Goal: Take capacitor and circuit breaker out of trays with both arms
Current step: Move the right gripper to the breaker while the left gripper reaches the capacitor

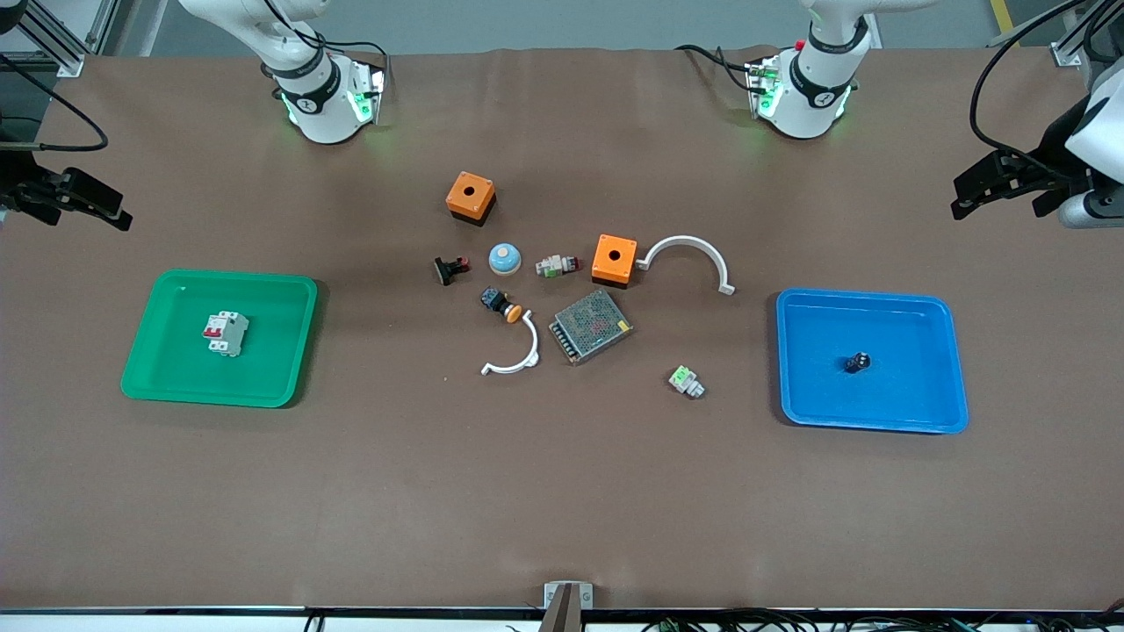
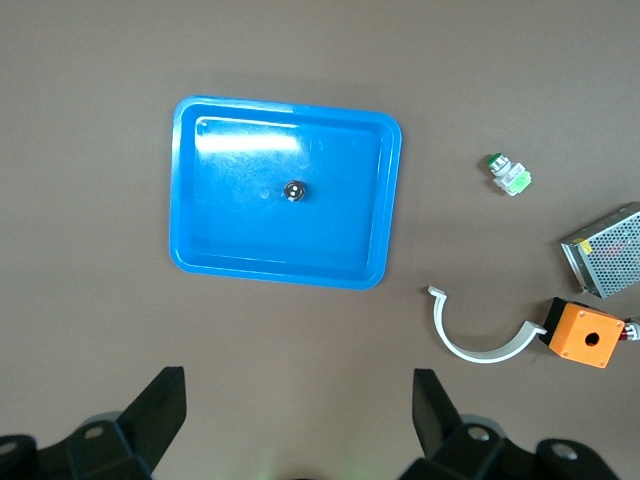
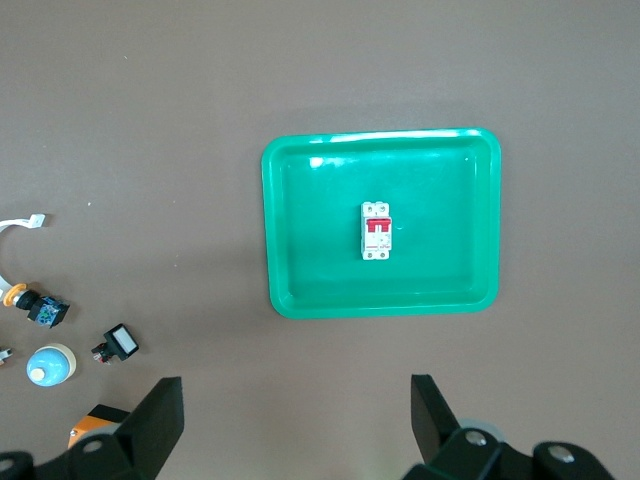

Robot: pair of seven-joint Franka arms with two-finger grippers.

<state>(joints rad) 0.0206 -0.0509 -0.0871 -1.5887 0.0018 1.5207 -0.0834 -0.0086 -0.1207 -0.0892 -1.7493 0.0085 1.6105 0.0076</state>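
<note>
— Where were the parts?
— The breaker (image 1: 226, 333) lay in the green tray (image 1: 281, 298), the capacitor (image 1: 857, 362) in the blue tray (image 1: 931, 316).
— The claws?
— Both spread and empty, well apart from them: right claw (image 1: 75, 200) and left claw (image 1: 1001, 180) over the worktop's (image 1: 562, 491) ends.

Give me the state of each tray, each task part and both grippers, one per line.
breaker: lying flat in the green tray, red levers up.
capacitor: resting in the blue tray.
left gripper: jaws open, empty, raised at its end of the table.
right gripper: jaws open, empty, raised at its end of the table.
</note>
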